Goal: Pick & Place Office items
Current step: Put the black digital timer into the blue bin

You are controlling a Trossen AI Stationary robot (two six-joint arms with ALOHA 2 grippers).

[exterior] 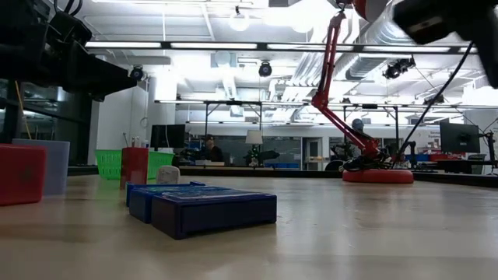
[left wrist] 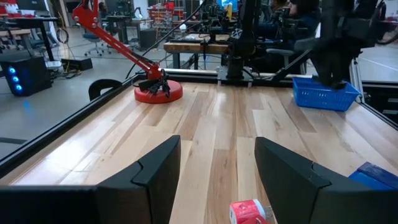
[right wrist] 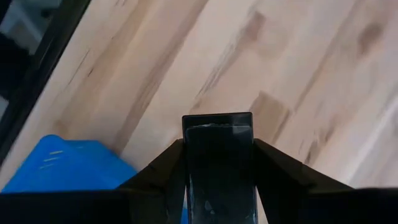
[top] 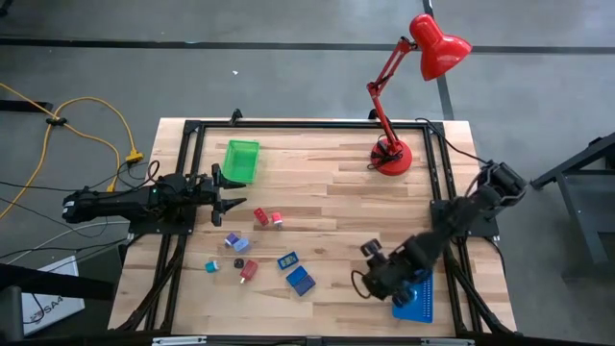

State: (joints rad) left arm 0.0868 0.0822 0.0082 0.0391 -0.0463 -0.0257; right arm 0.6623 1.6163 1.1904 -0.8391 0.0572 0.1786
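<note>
We carry a black block (right wrist: 219,163) pinched in our right gripper (top: 377,279), just beside the blue perforated tray (top: 415,299), presumably its drop spot. Our left gripper (top: 229,198) waits spread apart, the remaining office items (top: 268,218) scattered just ahead.

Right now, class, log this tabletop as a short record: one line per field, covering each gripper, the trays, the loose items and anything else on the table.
left gripper: open, empty, raised at the table's left edge
right gripper: shut on a black block, above the blue perforated tray
green tray: far left part of the table
loose office items: scattered centre-left on the table
red desk lamp: far right part of the table
</note>
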